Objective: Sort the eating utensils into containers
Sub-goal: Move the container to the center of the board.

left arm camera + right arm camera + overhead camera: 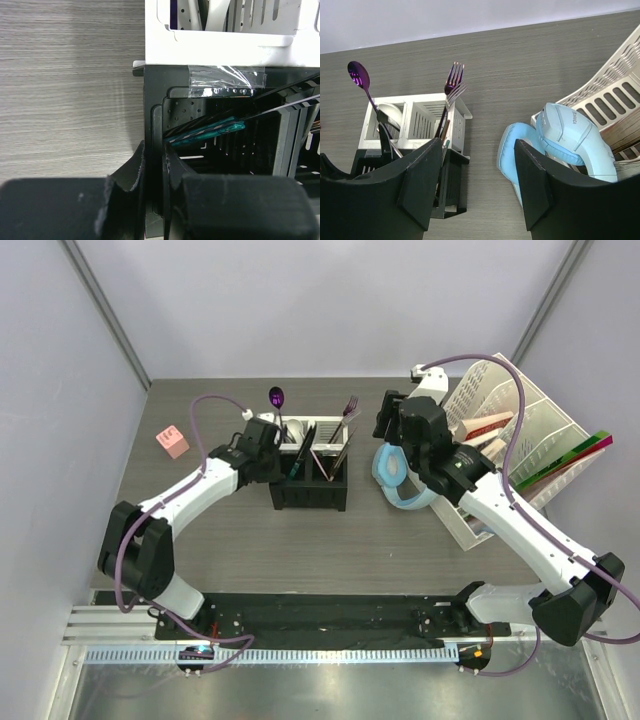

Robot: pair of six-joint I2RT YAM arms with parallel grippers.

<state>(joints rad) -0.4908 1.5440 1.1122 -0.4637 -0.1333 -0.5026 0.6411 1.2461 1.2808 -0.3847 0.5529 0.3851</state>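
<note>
The black caddy point(310, 488) stands mid-table, its back compartments rimmed in white. A purple spoon point(276, 397), a purple fork point(350, 405) and other cutlery stand in it. My left gripper point(272, 458) is at its left side. In the left wrist view my left gripper point(154, 150) is shut on the caddy's black left wall point(152, 115), with a green-patterned piece point(210, 132) lying inside. My right gripper point(386, 422) is open and empty, right of the caddy. The right wrist view shows my right gripper point(480, 145), the caddy point(452, 165), purple spoon point(358, 76), purple fork point(453, 77) and a white soup spoon point(390, 112).
A light blue ring-shaped headset point(400, 480) lies right of the caddy against the big white slotted rack point(520, 435). It also shows in the right wrist view point(570, 140). A small pink block point(172, 442) sits at the left of the table.
</note>
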